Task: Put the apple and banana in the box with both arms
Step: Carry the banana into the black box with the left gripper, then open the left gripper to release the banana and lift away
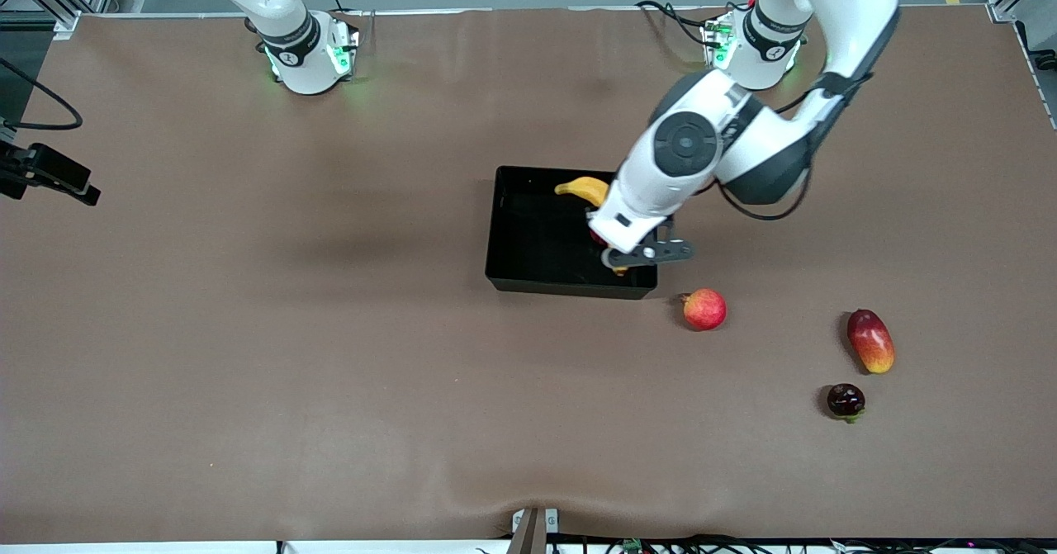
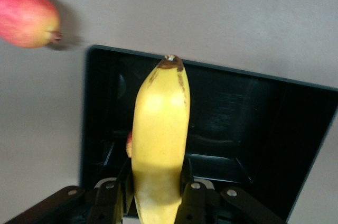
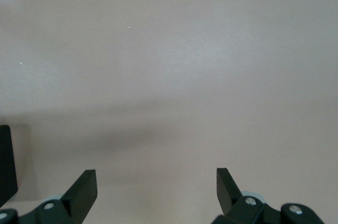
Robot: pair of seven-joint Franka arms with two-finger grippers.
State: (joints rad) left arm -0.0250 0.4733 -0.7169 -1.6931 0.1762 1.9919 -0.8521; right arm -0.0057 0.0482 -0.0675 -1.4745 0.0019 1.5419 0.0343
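Observation:
The black box (image 1: 494, 232) stands mid-table. My left gripper (image 1: 618, 255) is low over the box, at its end toward the left arm, and is shut on the yellow banana (image 1: 585, 189). In the left wrist view the fingers (image 2: 196, 195) clamp the banana (image 2: 161, 129), whose dark tip points across the box (image 2: 100, 118). Only a red sliver of the apple (image 2: 128, 145) shows in the box beside the banana; in the front view a red bit (image 1: 598, 239) shows under the wrist. My right gripper (image 3: 157, 182) is open and empty over bare table, at the left edge of the front view.
A paler pinkish-red round fruit (image 1: 704, 309) lies just outside the box's corner, nearer to the front camera; it also shows in the left wrist view (image 2: 26, 15). A red-and-yellow mango (image 1: 870, 340) and a small dark fruit (image 1: 846, 400) lie toward the left arm's end. A box corner (image 3: 5, 163) edges the right wrist view.

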